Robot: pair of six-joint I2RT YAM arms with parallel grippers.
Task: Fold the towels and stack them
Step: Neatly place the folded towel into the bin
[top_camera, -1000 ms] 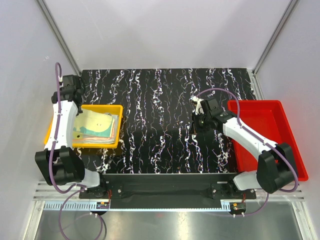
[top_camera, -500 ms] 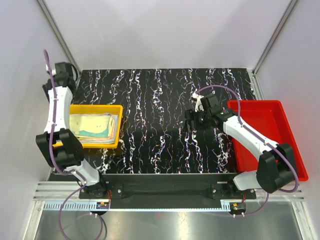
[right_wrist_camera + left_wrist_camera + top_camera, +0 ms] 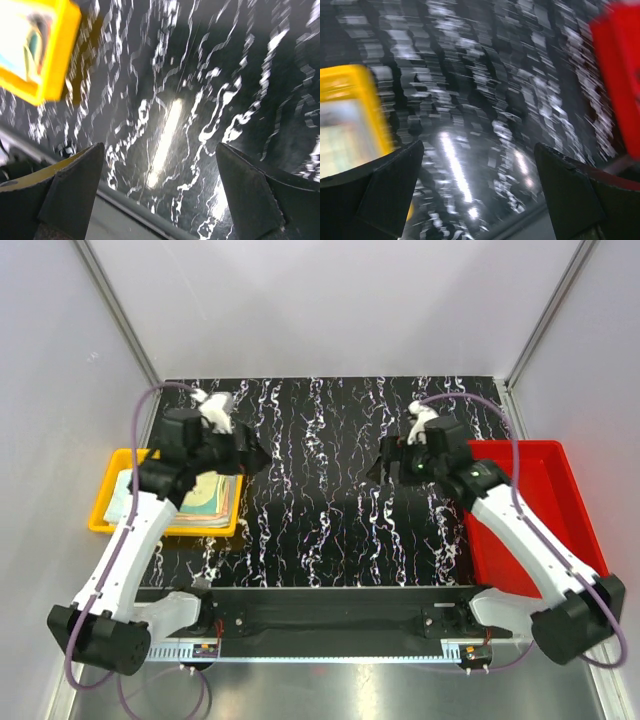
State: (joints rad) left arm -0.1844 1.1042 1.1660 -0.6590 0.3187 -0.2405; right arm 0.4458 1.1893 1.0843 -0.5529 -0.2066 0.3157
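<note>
At the tabletop's left edge, yellow tray with towels piled inside, yellow-green on top, partly hidden under the left arm. Just right of the tray, above the dark marbled surface, left end effector, fingers spread wide with nothing between them; same in the blurred left wrist view. Right of centre, right end effector, likewise spread wide and empty, pointed toward the left one, well apart from it. At the right edge, red tray.
</note>
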